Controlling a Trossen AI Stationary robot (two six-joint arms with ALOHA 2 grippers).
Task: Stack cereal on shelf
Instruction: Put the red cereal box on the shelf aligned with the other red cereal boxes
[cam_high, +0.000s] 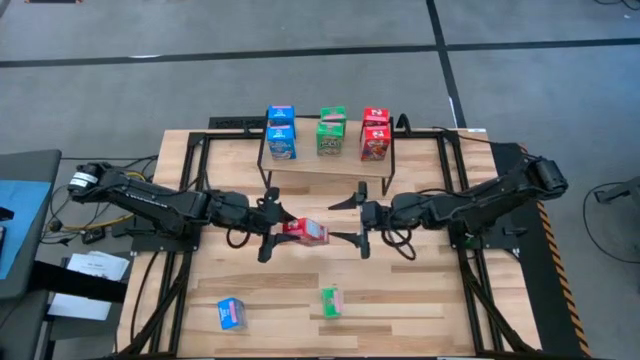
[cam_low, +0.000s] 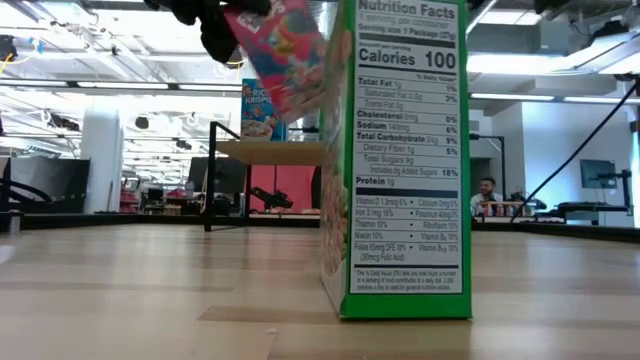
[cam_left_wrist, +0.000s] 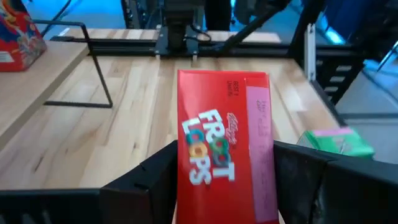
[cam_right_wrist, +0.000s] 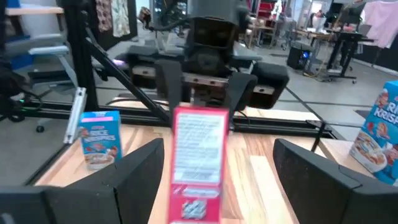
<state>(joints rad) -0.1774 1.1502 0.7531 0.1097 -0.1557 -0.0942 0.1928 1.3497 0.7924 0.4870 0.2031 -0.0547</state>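
Gripping red cereal box (cam_high: 305, 231) — left hand (cam_high: 268, 224), pink side

1 camera looks straight down; 1 sits at tabletop level; 2 wrist cameras face each other, sharing the red box (cam_left_wrist: 224, 155).

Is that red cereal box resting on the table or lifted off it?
Lifted: the left gripper holds the red box, which hangs above the tabletop in the low view.
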